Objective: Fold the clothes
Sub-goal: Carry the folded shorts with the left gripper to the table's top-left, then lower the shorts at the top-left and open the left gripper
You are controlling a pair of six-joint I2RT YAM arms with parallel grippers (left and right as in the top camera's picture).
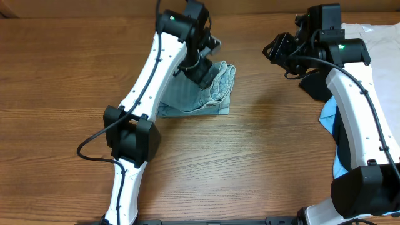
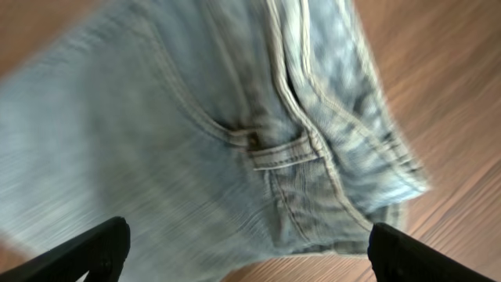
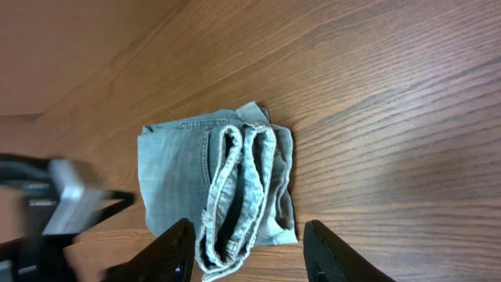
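Both jaw pairs stand apart, empty. Only the overhead view shows the heap (image 1: 369, 37) of cream, black and blue garments at the wooden table's (image 1: 262, 162) right edge. The left wrist view gives blurred denim stitching close up. Folded shorts (image 1: 209, 100) lie just beneath the left gripper (image 1: 201, 70), well apart from the right gripper (image 1: 279, 53).
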